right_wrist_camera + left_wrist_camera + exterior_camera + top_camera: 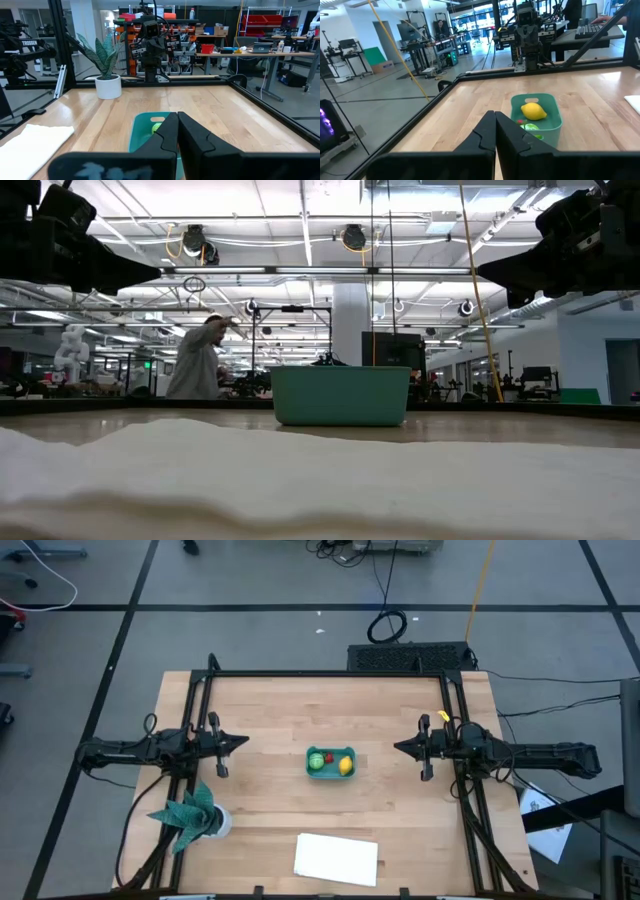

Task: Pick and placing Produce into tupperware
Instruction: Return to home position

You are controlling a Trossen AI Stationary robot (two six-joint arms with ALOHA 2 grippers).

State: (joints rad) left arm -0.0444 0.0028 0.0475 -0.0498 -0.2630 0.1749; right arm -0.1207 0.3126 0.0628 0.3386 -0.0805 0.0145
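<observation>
The teal tupperware [331, 763] sits on the middle of the table, also seen in the low view [340, 395]. Inside it lie the green round piece [317, 761], the small red piece [329, 757] and the yellow lemon-like piece [345, 766]. The left wrist view shows the lemon [533, 111] on top, with red and green pieces beside it. My left gripper [243, 742] hovers shut to the left of the tupperware, above the table. My right gripper [398, 747] hovers shut to its right. Both are apart from it.
A teal leafy plant in a white pot [195, 814] stands near the table's near-left corner. A flat white rectangle [337, 858] lies near the near edge. A black frame [330, 674] rims the table. A person [197, 360] stands in the room beyond.
</observation>
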